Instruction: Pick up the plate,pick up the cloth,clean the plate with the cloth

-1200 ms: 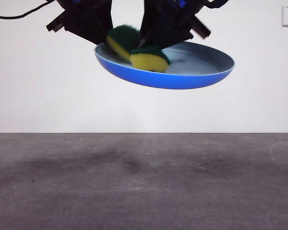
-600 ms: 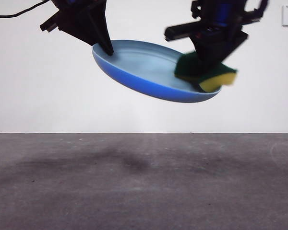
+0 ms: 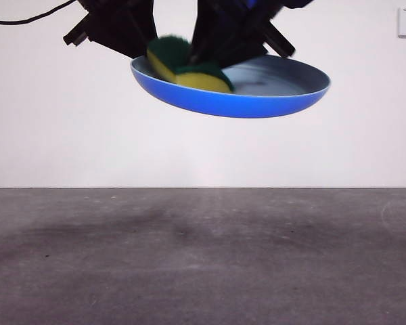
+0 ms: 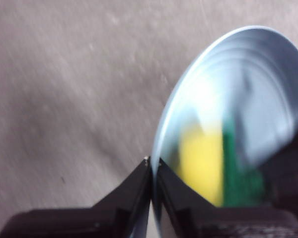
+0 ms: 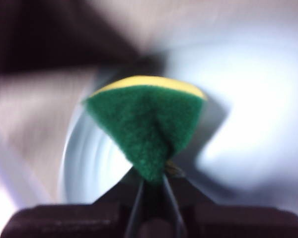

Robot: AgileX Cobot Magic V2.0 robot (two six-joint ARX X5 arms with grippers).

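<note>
Grey counter [image 3: 203, 257], white wall | left pincer [image 4: 152, 163] clamps plate [image 3: 257, 101] rim at 9 o'clock, airborne | right pincer [image 5: 153, 179] pinches cloth [image 3: 189, 68] onto plate near that rim

The right pincer [image 3: 213, 64] has swept the cloth [image 3: 189, 68] back across the plate [image 3: 257, 101] (now tilted less).
</note>
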